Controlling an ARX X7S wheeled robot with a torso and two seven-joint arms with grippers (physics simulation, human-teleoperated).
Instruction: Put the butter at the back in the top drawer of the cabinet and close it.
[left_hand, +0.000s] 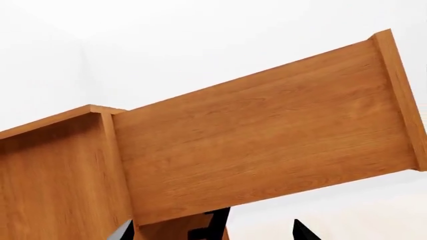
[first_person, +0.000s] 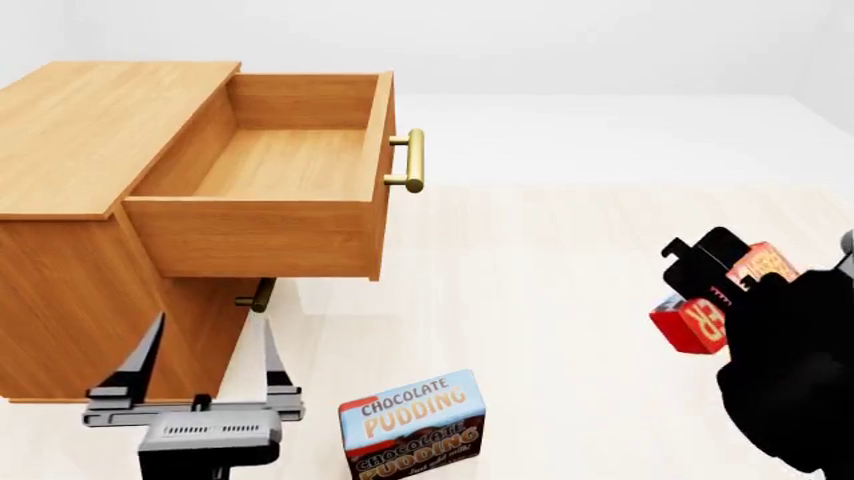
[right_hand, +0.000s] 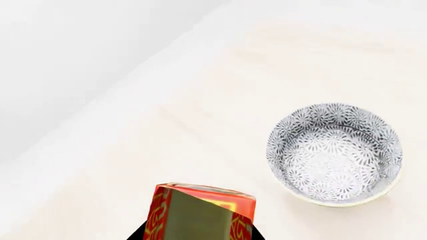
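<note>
The small red-orange box of butter (first_person: 707, 300) with white lettering sits clamped in the black right gripper (first_person: 714, 290), lifted clear of the pale floor (first_person: 561, 300) and well apart from the boxy honey-brown wooden cabinet (first_person: 80, 230). It is held up and free, presumably so it can be carried over the drawer's front panel rather than pushed against it. In the right wrist view the box's end (right_hand: 200, 212) juts out between the fingers, above the floor, with a white bowl with a grey floral pattern (right_hand: 333, 155) standing near it below.

The top drawer (first_person: 280, 165) of honey-brown wood is pulled well out, its brass bar handle (first_person: 411, 160) facing the robot's right, and its inside is bare; it stands open to receive the box. A lower handle (first_person: 256, 296) peeps out under it.

The black left gripper (first_person: 200, 375) hangs low beside the cabinet's front corner, its fingers spread and holding nothing, probably waiting to push the drawer shut. The larger brown-and-blue chocolate pudding box (first_person: 411, 425) stands on the floor just beside it, untouched.
</note>
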